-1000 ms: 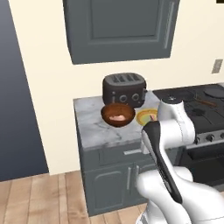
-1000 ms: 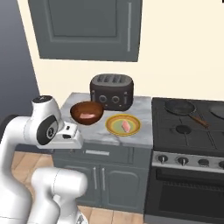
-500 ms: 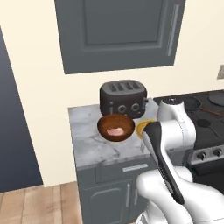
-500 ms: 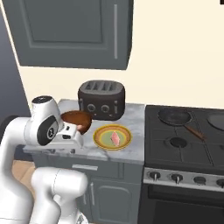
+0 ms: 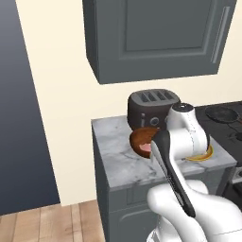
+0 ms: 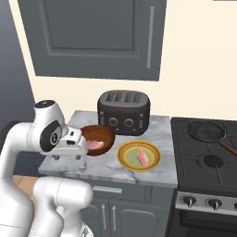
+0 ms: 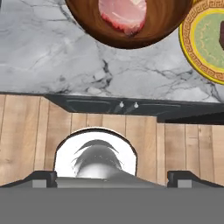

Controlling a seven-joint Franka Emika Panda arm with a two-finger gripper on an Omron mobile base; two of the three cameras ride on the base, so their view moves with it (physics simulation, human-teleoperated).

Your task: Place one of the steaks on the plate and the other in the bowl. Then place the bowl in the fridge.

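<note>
Jaws [image 7: 112,175] stand spread, gripping nothing, above the floor before the counter [image 7: 39,57]. One steak [image 7: 123,13] lies in the bowl [image 6: 98,140], the other [image 6: 143,158] on the plate [image 6: 139,156] beside it.

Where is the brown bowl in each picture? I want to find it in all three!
Left base view: the bowl sits mid-picture on the counter, partly behind the white arm, in front of the toaster.
Right base view: the bowl is left of centre, beside the plate.
Hand view: the bowl is at the top edge, with a steak inside.
Shared landmark: the yellow-rimmed plate next to it.
</note>
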